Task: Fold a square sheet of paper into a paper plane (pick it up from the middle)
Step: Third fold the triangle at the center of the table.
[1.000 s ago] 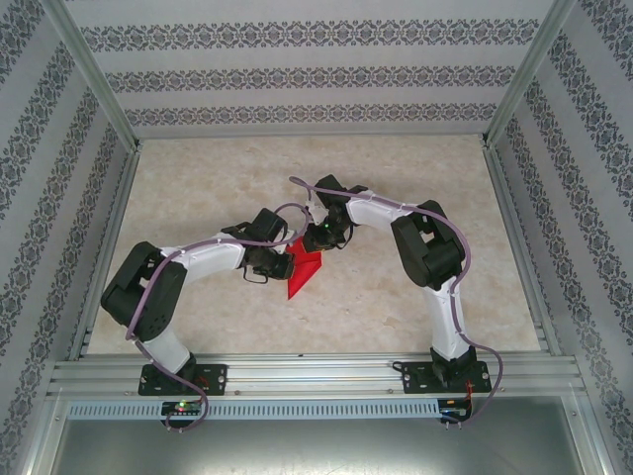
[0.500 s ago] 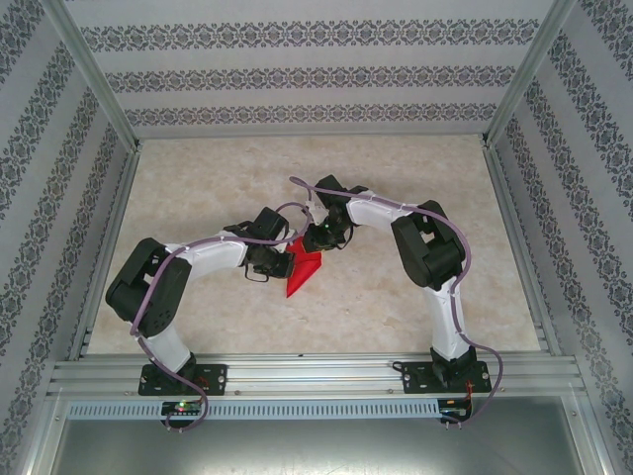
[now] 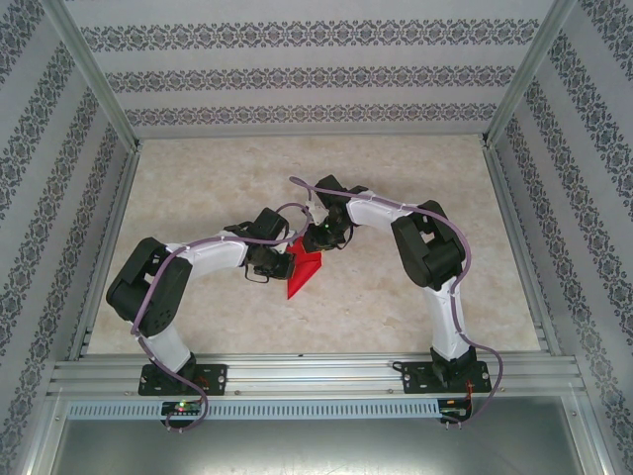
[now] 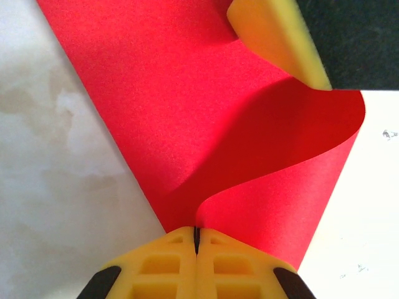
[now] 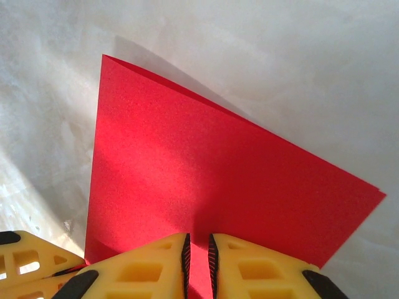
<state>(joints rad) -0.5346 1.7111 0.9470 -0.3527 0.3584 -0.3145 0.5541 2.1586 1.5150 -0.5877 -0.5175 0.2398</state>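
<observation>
The square sheet of paper [image 3: 304, 269] is bright red, folded to a pointed shape, and lies mid-table. My left gripper [image 3: 287, 260] is at its left edge. In the left wrist view the left gripper [image 4: 196, 233] is shut on a flap of the paper [image 4: 187, 112], which curls upward. My right gripper [image 3: 318, 241] is at the paper's far end, and one of its yellow fingers [image 4: 280, 37] shows over the flap. In the right wrist view the right gripper [image 5: 198, 255] stands a narrow gap apart over the paper [image 5: 206, 180], with red showing in the gap.
The tabletop [image 3: 415, 188] is pale marble, enclosed by patterned walls and aluminium posts [image 3: 94, 79]. A metal rail [image 3: 316, 371] runs along the near edge by the arm bases. A yellow fingertip of the left gripper [image 5: 31, 261] shows at the lower left of the right wrist view.
The left arm's elbow has shifted slightly to the right. The paper and both grippers stay almost where they were.
</observation>
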